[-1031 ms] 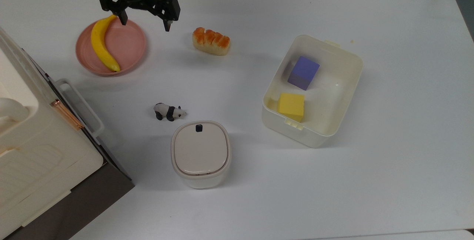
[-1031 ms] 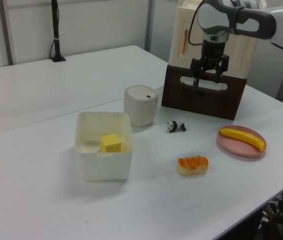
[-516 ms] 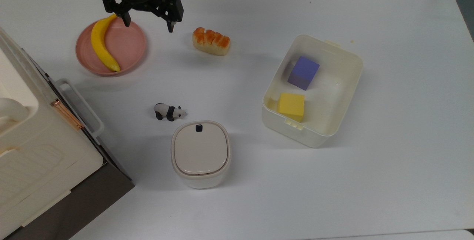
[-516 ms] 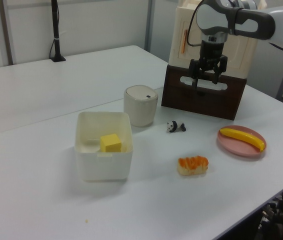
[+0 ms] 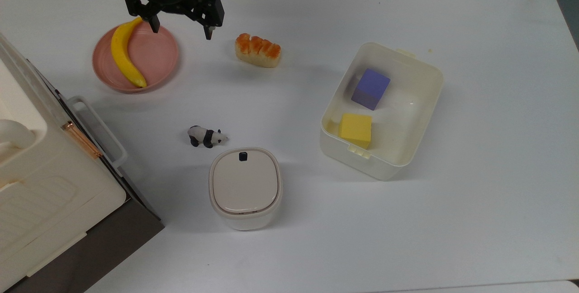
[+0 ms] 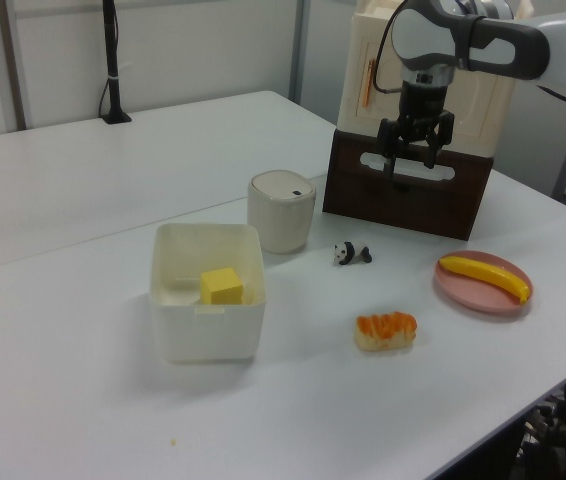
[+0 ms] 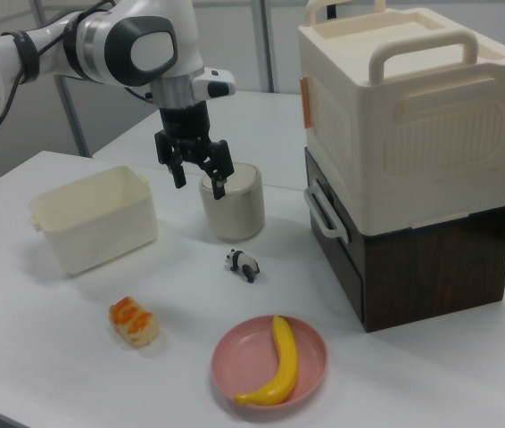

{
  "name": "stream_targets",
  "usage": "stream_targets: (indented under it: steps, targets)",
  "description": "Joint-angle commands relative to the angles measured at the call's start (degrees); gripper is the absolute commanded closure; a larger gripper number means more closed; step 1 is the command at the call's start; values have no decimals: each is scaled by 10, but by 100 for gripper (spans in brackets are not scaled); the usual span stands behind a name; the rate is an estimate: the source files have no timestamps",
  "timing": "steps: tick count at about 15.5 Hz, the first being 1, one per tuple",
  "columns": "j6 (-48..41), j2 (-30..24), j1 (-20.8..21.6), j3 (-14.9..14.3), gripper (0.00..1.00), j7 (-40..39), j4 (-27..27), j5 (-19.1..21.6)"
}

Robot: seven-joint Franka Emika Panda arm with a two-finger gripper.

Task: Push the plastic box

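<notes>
Hand (image 5: 181,30) spread wide and empty, fingers downward, high above the pink plate's (image 5: 158,58) edge.

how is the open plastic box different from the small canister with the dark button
The plastic box is open on top, while the canister is closed by a beige lid with a dark button. The plastic box is rectangular and wider; the canister is a smaller rounded square. The plastic box holds a purple block and a yellow block; the canister's inside is hidden. Both are cream-white and stand upright on the white table.
</notes>
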Motion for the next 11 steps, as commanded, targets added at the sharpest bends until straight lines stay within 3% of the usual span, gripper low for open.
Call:
stream_targets:
  steps: [1,5,9,11]
  targets:
    - [-5,-13,2,2,0,-14,-7,9]
    - [-5,-15,8,4,0,-10,-7,18]
    - [-2,-14,40,3,0,-14,-6,39]
    - [9,-9,52,-3,0,-48,14,73]
